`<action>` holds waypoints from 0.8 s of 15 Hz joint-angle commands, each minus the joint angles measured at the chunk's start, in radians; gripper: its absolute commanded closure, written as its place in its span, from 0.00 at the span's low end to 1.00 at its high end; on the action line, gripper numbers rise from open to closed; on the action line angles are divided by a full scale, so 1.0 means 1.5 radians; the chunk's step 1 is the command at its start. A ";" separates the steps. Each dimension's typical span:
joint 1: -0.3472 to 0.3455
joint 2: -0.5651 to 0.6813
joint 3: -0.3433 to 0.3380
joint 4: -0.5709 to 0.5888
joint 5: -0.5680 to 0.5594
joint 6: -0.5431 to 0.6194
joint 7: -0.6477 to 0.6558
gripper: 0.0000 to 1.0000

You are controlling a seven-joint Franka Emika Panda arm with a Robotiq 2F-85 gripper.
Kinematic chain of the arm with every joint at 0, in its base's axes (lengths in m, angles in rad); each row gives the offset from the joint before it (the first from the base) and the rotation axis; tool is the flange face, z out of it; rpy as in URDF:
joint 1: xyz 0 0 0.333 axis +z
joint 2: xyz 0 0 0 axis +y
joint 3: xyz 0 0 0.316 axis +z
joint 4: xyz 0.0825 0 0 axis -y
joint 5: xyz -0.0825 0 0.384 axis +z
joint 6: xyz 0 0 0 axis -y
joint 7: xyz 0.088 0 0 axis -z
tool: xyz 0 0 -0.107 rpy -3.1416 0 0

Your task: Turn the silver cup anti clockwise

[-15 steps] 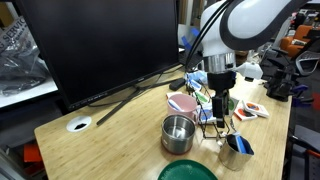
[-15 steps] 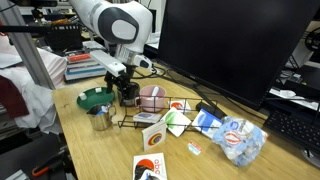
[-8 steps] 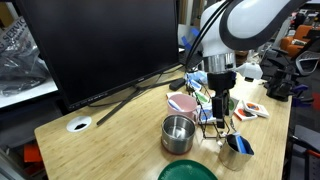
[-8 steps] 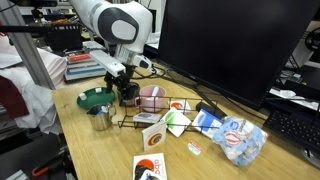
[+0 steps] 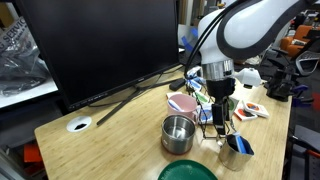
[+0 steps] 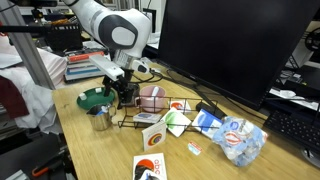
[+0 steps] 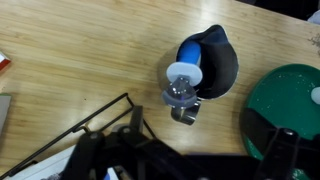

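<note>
The silver cup (image 5: 238, 150) is a small shiny metal cup with a blue part at its rim, standing on the wooden table near its edge. It also shows in an exterior view (image 6: 100, 120) and in the wrist view (image 7: 200, 65), with its handle pointing toward my gripper. My gripper (image 5: 220, 117) hangs open and empty above the table, beside the cup and over the black wire rack (image 5: 213, 128). It shows in an exterior view (image 6: 122, 97), and its dark fingers spread wide at the bottom of the wrist view (image 7: 190, 165), apart from the cup.
A wider steel pot (image 5: 178, 132) and a green bowl (image 5: 188, 172) (image 7: 290, 105) stand near the cup. A pink bowl (image 5: 183, 103), snack packets (image 6: 235, 138) and a large monitor (image 5: 100, 45) lie behind. The table edge is close to the cup.
The arm has shifted slightly, with the gripper edging a little toward the cup. The cup has not moved.
</note>
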 commanded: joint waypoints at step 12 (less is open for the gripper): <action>0.009 0.063 0.004 -0.002 -0.021 0.070 0.067 0.00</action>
